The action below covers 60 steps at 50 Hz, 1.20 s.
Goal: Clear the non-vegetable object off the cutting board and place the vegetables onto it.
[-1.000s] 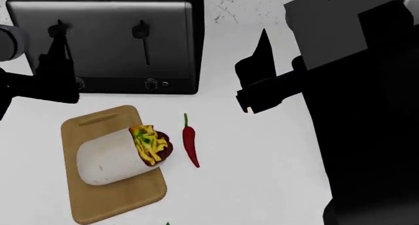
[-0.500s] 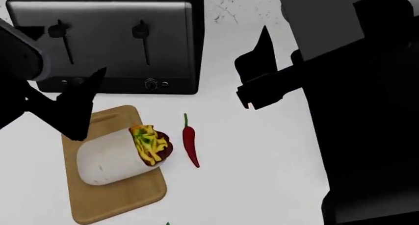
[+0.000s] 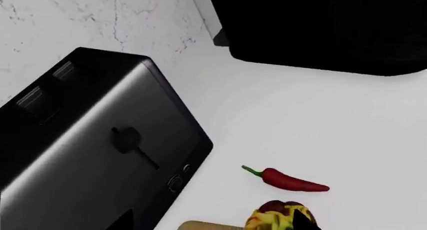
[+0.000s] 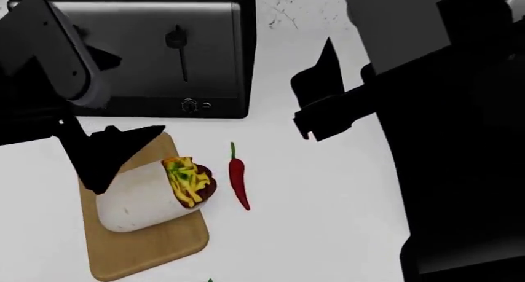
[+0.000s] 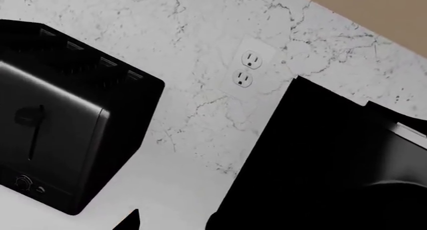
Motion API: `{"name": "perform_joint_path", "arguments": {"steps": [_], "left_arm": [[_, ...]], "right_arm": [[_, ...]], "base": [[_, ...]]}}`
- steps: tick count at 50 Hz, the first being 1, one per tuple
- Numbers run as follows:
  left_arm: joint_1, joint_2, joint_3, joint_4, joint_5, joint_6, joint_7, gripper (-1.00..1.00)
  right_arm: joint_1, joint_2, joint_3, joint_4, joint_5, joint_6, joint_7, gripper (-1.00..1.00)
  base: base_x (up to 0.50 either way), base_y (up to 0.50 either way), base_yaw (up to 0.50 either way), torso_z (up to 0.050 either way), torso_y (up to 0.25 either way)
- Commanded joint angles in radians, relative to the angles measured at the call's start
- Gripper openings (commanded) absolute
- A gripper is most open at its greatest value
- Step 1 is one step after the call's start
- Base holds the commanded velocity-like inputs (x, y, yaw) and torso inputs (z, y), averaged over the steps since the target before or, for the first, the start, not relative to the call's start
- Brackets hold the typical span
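The burrito lies on the cutting board, its filled end towards the red chili pepper, which rests on the white counter right of the board. My left gripper is open and hovers over the board's far end, just above the burrito's far-left side. In the left wrist view I see the chili, the burrito filling and a board corner. My right gripper is open and empty, held high right of the chili. Of the carrot only a green speck shows.
A black toaster stands behind the board; it also shows in the left wrist view and the right wrist view. A large black appliance fills the right side. A wall outlet is on the marble backsplash.
My left arm has swung right and down from in front of the toaster to over the board's far end, near the burrito. The right arm has barely moved.
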State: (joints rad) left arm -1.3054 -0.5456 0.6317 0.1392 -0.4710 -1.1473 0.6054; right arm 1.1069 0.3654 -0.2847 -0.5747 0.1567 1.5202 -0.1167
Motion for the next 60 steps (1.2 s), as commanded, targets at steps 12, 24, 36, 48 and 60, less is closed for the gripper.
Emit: {"name": "perform_joint_path", "arguments": {"steps": [12,24,36,48,60], "left_arm": [[-0.051,0.033,0.166,-0.070,0.030,0.087,0.194,1.00],[-0.018,0.033,0.224,-0.110,0.056,0.152,0.218,1.00],[0.012,0.019,0.263,-0.127,0.078,0.182,0.221,1.00],[0.012,0.025,0.278,-0.186,0.099,0.214,0.220,1.00],[0.032,0.029,0.274,-0.217,0.101,0.240,0.208,1.00]], "right_arm": [[0.032,-0.009,0.017,0.001,0.075,0.049,0.034,1.00],[0.059,0.032,0.020,0.031,0.309,0.047,0.215,1.00],[0.077,0.043,0.014,0.052,0.393,0.035,0.281,1.00],[0.072,0.056,0.015,0.055,0.446,0.033,0.321,1.00],[0.074,0.066,0.018,0.053,0.497,0.036,0.362,1.00]], "base": [[0.00,0.00,0.00,0.000,0.000],[0.00,0.00,0.00,0.000,0.000],[0.00,0.00,0.00,0.000,0.000],[0.00,0.00,0.00,0.000,0.000],[0.00,0.00,0.00,0.000,0.000]]}}
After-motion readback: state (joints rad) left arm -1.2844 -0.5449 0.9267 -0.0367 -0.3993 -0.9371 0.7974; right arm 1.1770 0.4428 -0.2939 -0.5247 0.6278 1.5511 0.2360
